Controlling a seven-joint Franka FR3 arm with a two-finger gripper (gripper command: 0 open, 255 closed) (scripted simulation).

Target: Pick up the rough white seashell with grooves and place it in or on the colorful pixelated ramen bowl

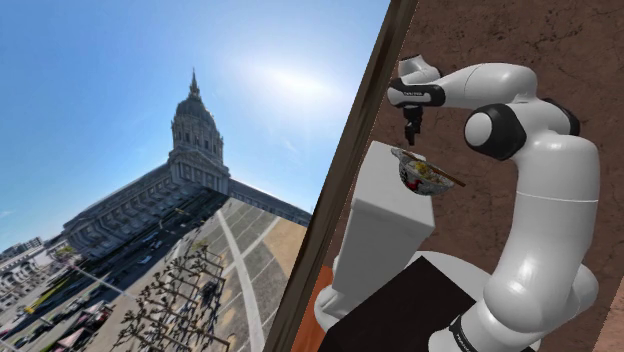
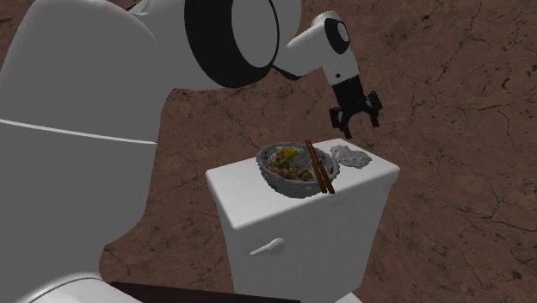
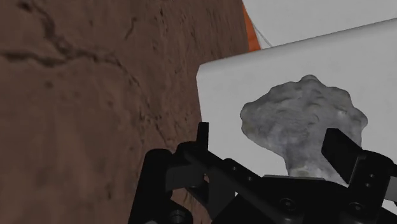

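Note:
A rough grey-white seashell [image 2: 351, 155] lies on the white toilet tank lid [image 2: 249, 185], at the end toward the second exterior view's right. Beside it on the same lid stands the colourful ramen bowl [image 2: 295, 169] with brown chopsticks [image 2: 319, 169] laid across it. My black gripper [image 2: 361, 126] hangs a little above the shell, open and holding nothing. In the wrist view the shell [image 3: 304, 119] sits between and beyond the spread fingers [image 3: 203, 139], near the lid's corner. From the shoulder camera the gripper [image 1: 411, 131] hovers just above the bowl [image 1: 421, 173].
A brown cracked wall [image 2: 447, 77] rises right behind the tank. The tank's front carries a flush lever [image 2: 268, 248]. A dark wooden frame [image 1: 345, 170] slants beside the tank, with a city panorama beyond it. My dark stand [image 1: 400, 310] sits below the arm.

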